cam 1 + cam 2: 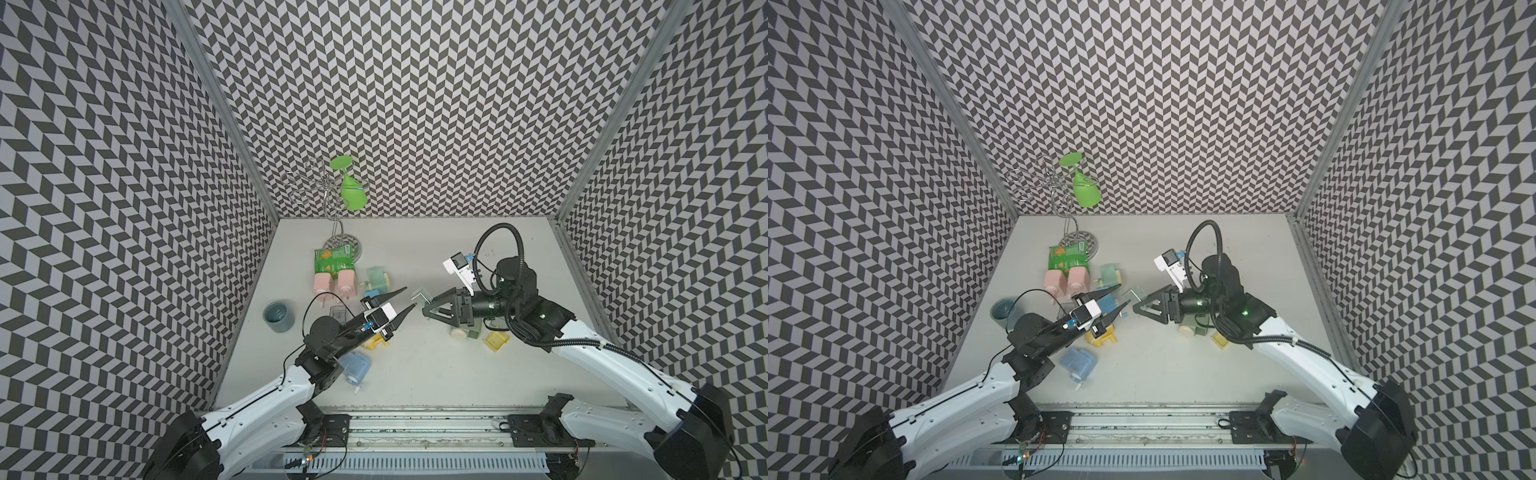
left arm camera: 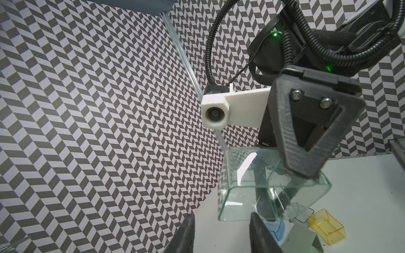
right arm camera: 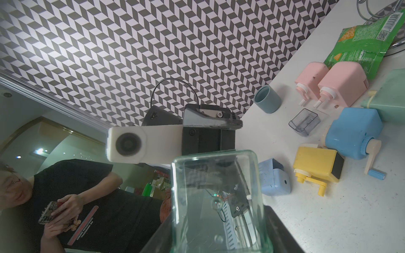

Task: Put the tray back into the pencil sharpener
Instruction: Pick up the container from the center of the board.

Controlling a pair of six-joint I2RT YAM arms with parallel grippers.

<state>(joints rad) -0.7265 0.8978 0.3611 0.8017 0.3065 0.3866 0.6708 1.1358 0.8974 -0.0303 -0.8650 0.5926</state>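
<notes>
Tray (image 1: pixel 419 296): clear plastic, held off the table at about the clock's centre in both top views (12 o'clock being the back wall). The right end effector (image 1: pixel 428 306) is clamped across its walls. In the right wrist view its near end runs out of frame, and whatever lies behind its walls reads warped. Which pencil sharpener it belongs to cannot be told.

Hidden or partial:
- grey-green sharpener (image 1: pixel 473 331), 4 o'clock, mostly under the right arm
- yellow sharpener (image 1: pixel 375 343), 7 o'clock, half covered by the left wrist
- blue sharpener (image 1: pixel 1108 306), glimpsed between the left fingers
- smoky tray (image 1: pixel 336 311), 9 o'clock, edged by the left arm

Surface and room:
- white table (image 1: pixel 436 374), walled on three sides in grey-and-black chevron (image 1: pixel 415 104)
- metal rail (image 1: pixel 415 424) at 6 o'clock
- wire rack (image 1: pixel 358 246) with a green glass (image 1: pixel 353 194) hung on it, 11 o'clock
- green snack bag (image 1: pixel 334 258), two pink sharpeners (image 1: pixel 334 282) and a mint sharpener (image 1: pixel 379 279), 10 to 11 o'clock
- blue-grey cup (image 1: pixel 278 316), 9 o'clock
- pale blue sharpener (image 1: pixel 354 365), 7 o'clock
- yellow tray (image 1: pixel 496 341), 4 o'clock

Arms:
- left arm enters from 7 o'clock, reaching low toward the centre; the left end effector (image 1: pixel 411 297) has its jaws parted and empty, tips just beside the tray (contact cannot be told)
- right arm enters from 4 o'clock, forearm level, pointing at 9 o'clock
</notes>
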